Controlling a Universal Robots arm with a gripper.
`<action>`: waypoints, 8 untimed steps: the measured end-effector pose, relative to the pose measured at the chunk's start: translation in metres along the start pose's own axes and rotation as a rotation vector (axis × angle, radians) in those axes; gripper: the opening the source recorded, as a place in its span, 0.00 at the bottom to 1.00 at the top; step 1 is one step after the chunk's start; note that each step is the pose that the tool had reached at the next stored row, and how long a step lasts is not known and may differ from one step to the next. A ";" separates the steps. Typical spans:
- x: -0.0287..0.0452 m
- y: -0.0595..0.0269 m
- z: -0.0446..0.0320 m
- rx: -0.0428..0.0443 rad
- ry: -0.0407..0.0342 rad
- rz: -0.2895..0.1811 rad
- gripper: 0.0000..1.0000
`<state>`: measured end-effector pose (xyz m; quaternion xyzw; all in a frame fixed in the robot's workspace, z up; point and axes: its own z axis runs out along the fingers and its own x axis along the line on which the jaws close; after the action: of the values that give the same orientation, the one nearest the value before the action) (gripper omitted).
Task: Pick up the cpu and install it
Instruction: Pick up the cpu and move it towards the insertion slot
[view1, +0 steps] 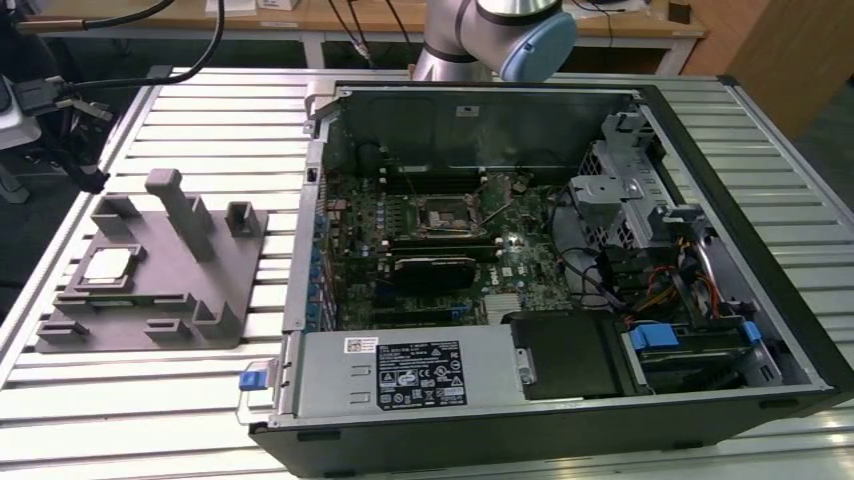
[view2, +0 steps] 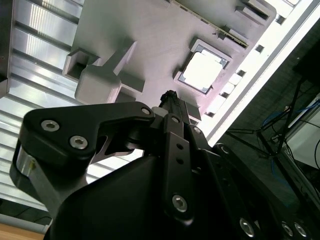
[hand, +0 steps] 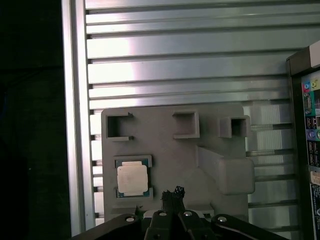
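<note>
On the grey fixture (hand: 170, 165), the cpu (hand: 132, 180) lies apart from the hand (hand: 172, 192).

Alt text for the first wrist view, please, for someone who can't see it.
The cpu lies flat in a square recess of the grey plastic fixture, which sits on a slatted metal table. The gripper hangs above the fixture, just beside the cpu. A computer case edge shows at the frame's border.
</note>
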<state>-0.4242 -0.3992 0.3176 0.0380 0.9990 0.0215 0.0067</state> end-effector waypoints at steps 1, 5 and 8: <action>0.0001 -0.0001 0.0003 -0.0001 -0.0002 0.000 0.11; 0.0005 -0.0002 0.0034 0.0000 0.0000 0.000 0.11; 0.0012 -0.0005 0.0082 0.0000 0.0000 0.000 0.11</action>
<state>-0.4253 -0.3993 0.3094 0.0380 0.9990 0.0215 0.0067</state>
